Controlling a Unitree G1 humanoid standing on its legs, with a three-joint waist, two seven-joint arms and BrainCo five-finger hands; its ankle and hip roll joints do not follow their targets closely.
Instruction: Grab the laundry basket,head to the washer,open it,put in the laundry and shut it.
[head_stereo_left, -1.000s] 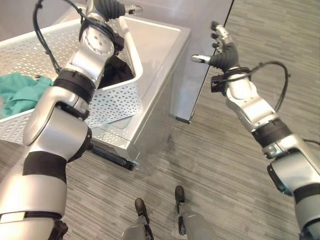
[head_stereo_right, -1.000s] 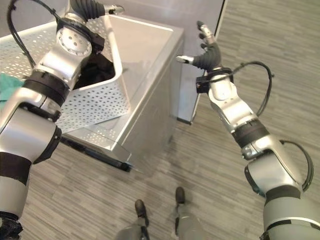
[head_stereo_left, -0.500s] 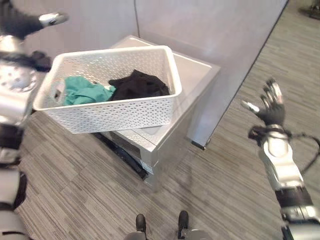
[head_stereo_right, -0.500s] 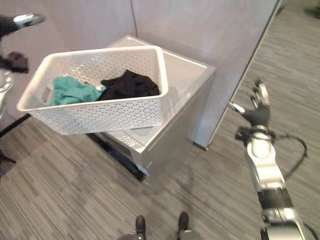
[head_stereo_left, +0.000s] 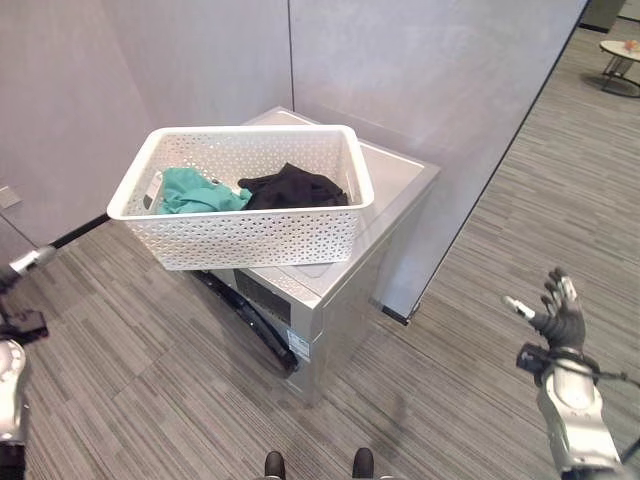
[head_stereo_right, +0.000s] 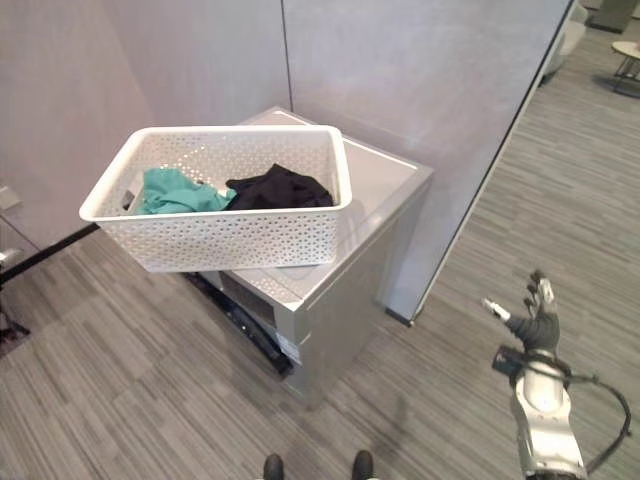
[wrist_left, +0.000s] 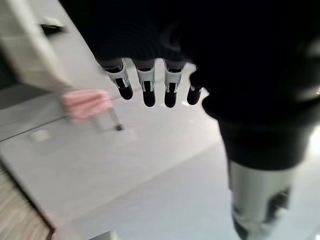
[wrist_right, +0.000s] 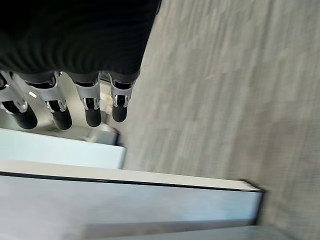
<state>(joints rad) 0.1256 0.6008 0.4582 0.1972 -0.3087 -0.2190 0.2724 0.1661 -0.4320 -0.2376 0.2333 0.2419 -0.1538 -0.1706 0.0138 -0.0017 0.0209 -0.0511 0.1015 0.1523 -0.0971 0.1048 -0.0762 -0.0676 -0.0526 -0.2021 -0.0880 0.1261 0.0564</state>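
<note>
Laundry basket (head_stereo_left: 240, 200) now rests on the washer (head_stereo_left: 400, 180), teal and black clothes inside, both my hands off it. Right hand (head_stereo_left: 556, 318) has dropped low, fingers spread; left hand (wrist_left: 150, 85) hangs open, empty. Next: lift basket, open washer.

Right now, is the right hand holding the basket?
No, the right hand is open over the floor, apart from the basket on the washer.

Perforated white plastic laundry basket (head_stereo_left: 250, 235); soft teal cloth (head_stereo_left: 195, 192) and matt black cloth (head_stereo_left: 295, 186); smooth brushed-metal washer (head_stereo_left: 385, 195); ribbed grey carpet floor (head_stereo_left: 140, 370).
</note>
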